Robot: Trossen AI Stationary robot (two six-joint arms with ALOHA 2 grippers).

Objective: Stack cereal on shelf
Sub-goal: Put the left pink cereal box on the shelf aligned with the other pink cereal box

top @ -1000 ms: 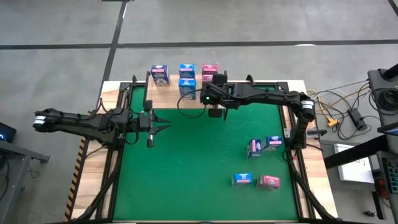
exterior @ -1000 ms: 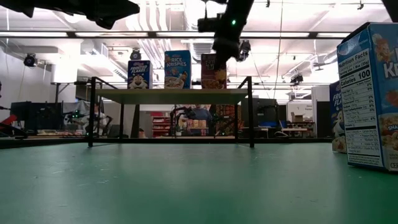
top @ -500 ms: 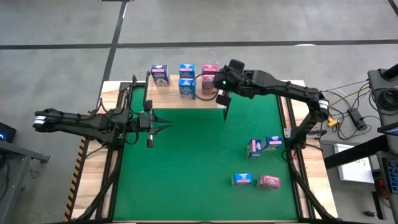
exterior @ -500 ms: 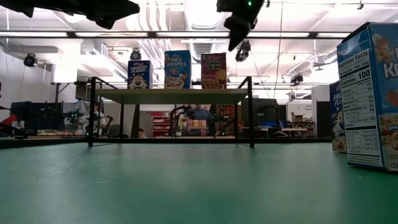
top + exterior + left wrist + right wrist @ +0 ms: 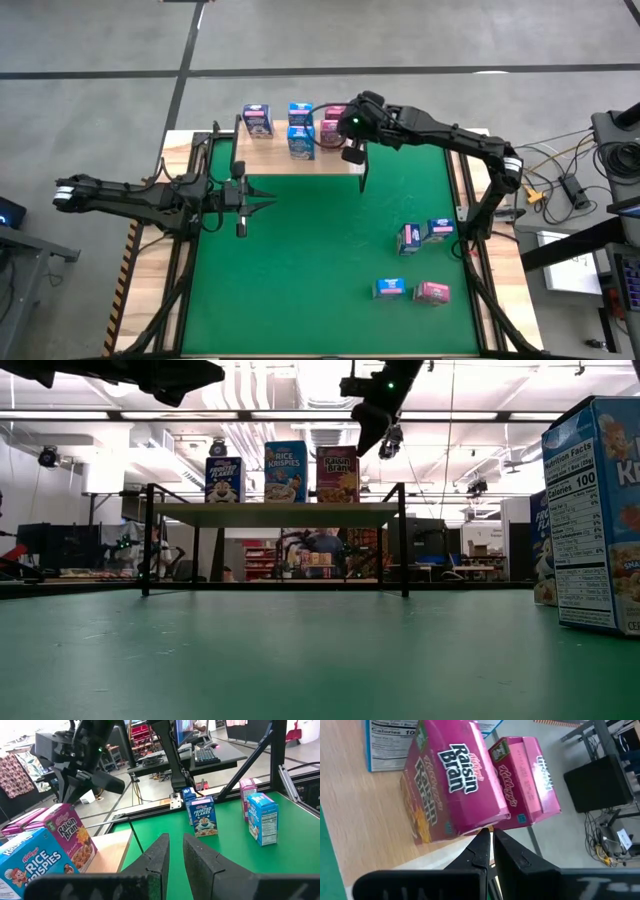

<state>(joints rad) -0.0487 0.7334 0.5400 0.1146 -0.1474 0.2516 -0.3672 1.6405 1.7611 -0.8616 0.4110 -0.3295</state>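
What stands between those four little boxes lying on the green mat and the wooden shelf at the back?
Nothing visible. From the boxes near the right arm's base, bare green mat runs up to the shelf. The right gripper, fingers shut, hovers over the shelf's right end beside a pink box.

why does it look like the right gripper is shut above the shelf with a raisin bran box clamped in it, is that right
Not quite: the right gripper is shut above the shelf, but it holds nothing. The right wrist view shows its fingers closed on each other, with the Raisin Bran box standing free on the shelf board beyond them.
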